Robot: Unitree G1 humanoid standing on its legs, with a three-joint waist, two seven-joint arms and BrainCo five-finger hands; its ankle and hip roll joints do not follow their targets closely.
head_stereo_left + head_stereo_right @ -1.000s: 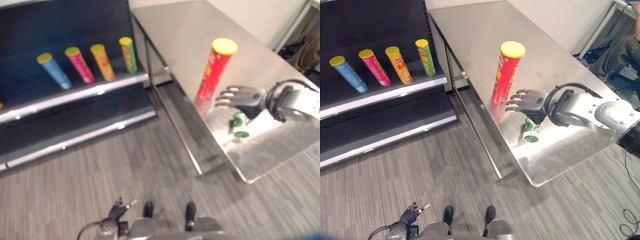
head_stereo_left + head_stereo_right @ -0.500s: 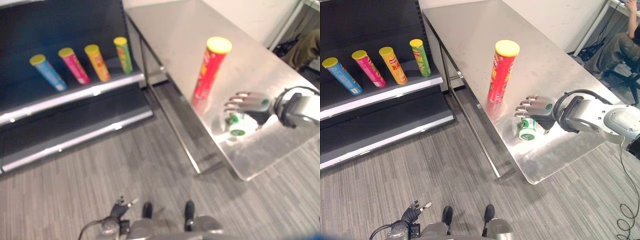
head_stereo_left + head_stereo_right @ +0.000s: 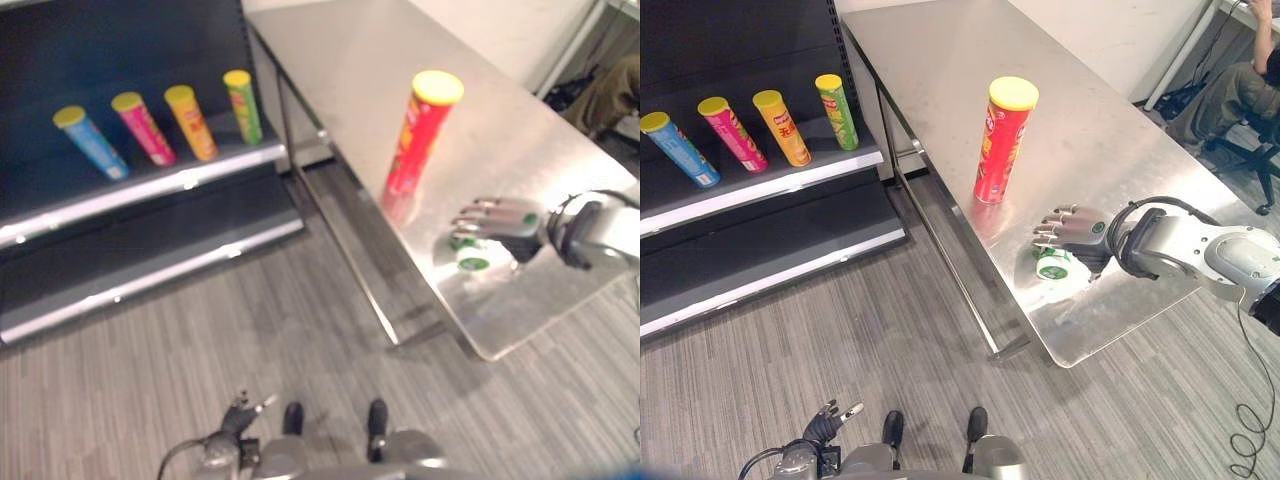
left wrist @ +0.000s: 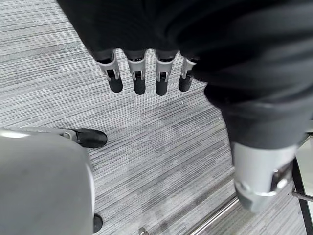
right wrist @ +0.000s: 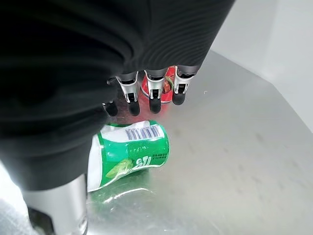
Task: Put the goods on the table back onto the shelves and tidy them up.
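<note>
Right hand [image 3: 1076,226] hovers just above the green can [image 3: 1051,265], fingers stretched out and relaxed, nothing gripped; in the right wrist view the dark fingertips [image 5: 154,105] hang over the can [image 5: 128,154] with a gap between them. That green can lies on its side near the front edge of the steel table [image 3: 940,60], its pale end turned toward the robot. Just beyond the fingertips, farther along the table, the tall red tube with the yellow lid [image 3: 1001,141] stands upright, clearly apart from the can. Off to the left, across a strip of grey floor [image 3: 840,330], the dark shelf unit [image 3: 760,185] carries four tubes in a row on its upper shelf: a blue tube [image 3: 678,150], a pink tube [image 3: 731,134], an orange tube [image 3: 780,127] and a green tube [image 3: 838,111], all yellow-lidded and standing side by side with small gaps. The lower shelf [image 3: 770,265] sits beneath them. Down low, the left hand [image 3: 830,419] hangs by the robot's side over the floor, fingers straight and loose in its wrist view [image 4: 137,78], holding nothing. At the far right edge a seated person's leg [image 3: 1240,95] shows beside a chair.
</note>
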